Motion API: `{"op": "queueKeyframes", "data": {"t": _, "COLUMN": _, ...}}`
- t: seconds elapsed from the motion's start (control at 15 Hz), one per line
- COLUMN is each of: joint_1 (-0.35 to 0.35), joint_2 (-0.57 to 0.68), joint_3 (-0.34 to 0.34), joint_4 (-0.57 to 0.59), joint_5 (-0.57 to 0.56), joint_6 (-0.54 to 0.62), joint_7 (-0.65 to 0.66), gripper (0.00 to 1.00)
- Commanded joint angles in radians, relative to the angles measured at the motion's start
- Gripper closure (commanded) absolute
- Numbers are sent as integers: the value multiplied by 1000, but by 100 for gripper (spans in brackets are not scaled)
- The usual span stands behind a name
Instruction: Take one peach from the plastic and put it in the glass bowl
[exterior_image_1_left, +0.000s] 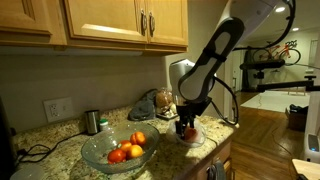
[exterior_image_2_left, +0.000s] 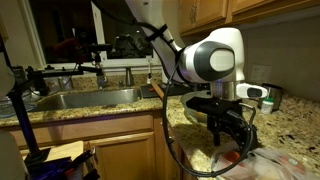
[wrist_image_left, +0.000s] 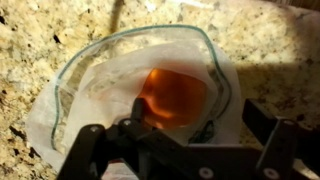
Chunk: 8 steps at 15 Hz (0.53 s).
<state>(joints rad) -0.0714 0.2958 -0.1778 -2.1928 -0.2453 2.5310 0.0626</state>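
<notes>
In an exterior view the gripper (exterior_image_1_left: 187, 121) hangs straight above the peach (exterior_image_1_left: 188, 131), which sits on the plastic (exterior_image_1_left: 193, 141) on the granite counter (exterior_image_1_left: 60, 135). The glass bowl (exterior_image_1_left: 97, 150), holding several orange-red fruits, stands near, beside the steel cup (exterior_image_1_left: 92, 121). In an exterior view past the sink (exterior_image_2_left: 90, 97), the gripper (exterior_image_2_left: 235, 140) is open just over the peach (exterior_image_2_left: 233, 155) and the plastic (exterior_image_2_left: 270, 165). In the wrist view the gripper (wrist_image_left: 178, 135) has its jaws spread wide and empty, with the peach (wrist_image_left: 172, 95) between them, nearer the left one, cradled in the wrinkled whitish plastic (wrist_image_left: 95, 85). The fruit looks light, round and easily bruised, and the film looks slippery and clingy. A gentle grip across its widest middle, clear of the film, seems best.
</notes>
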Motion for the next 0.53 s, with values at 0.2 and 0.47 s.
{"op": "queueKeyframes", "data": {"t": 0.2, "joint_1": -17, "joint_2": -7, "joint_3": -5, "joint_4": -12, "joint_5": -1, "joint_6": -24, "joint_7": -2, "gripper": 0}}
{"op": "queueKeyframes", "data": {"t": 0.47, "joint_1": -31, "joint_2": 6, "joint_3": -10, "joint_4": -11, "joint_5": 1, "joint_6": -23, "joint_7": -3, "gripper": 0}}
